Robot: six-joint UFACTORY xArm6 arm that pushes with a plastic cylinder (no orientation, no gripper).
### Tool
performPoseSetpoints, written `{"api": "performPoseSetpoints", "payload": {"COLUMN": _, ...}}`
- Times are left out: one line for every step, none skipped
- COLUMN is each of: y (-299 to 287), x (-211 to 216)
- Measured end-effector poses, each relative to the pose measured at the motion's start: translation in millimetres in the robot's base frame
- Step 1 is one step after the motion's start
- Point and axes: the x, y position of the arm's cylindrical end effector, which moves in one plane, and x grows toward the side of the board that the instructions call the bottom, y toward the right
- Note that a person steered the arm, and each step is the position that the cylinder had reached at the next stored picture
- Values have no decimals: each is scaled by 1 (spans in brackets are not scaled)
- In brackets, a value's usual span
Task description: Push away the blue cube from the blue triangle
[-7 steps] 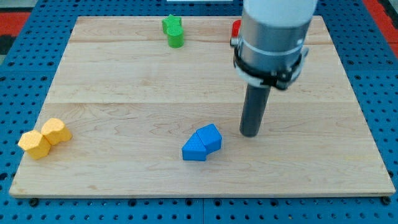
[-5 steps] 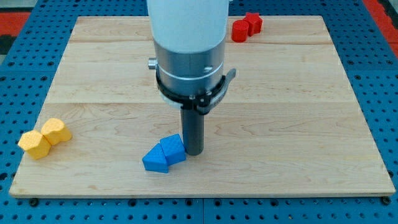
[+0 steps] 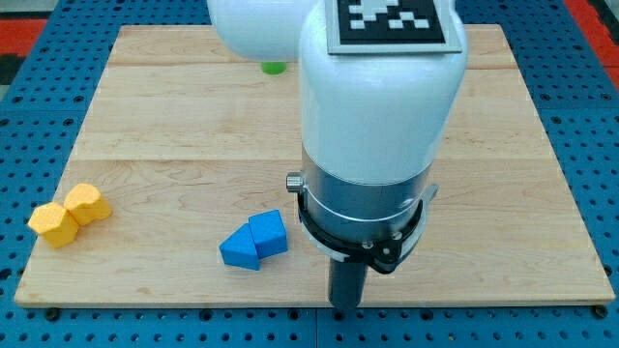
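Now my tip [image 3: 346, 304] has retreated bottom-right, apart from the touching blue cube [image 3: 268, 233] and blue triangle [image 3: 239, 249]; no claw shows.

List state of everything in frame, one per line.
Blue cube: flat on board, touching blue triangle.
Blue triangle: flat, against cube's left.
Yellow blocks: two, touching, near the view's left edge.
Green block: mostly hidden behind arm.
My tip: on board, right of the blue pair, apart.

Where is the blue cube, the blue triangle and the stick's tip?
blue cube [image 3: 270, 233], camera view, on its front face.
blue triangle [image 3: 239, 250], camera view, on its middle.
my tip [image 3: 345, 304], camera view, on the rod's very end.
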Motion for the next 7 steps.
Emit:
{"api": "performPoseSetpoints", "payload": {"y": 0, "x": 0}}
{"api": "performPoseSetpoints", "payload": {"y": -3, "x": -4}}
{"api": "performPoseSetpoints", "payload": {"y": -73, "x": -4}}
{"api": "performPoseSetpoints", "payload": {"y": -109, "x": -9}}
{"api": "performPoseSetpoints", "payload": {"y": -109, "x": -26}}
{"api": "performPoseSetpoints", "payload": {"y": -101, "x": -44}}
{"api": "performPoseSetpoints", "payload": {"y": -53, "x": -46}}
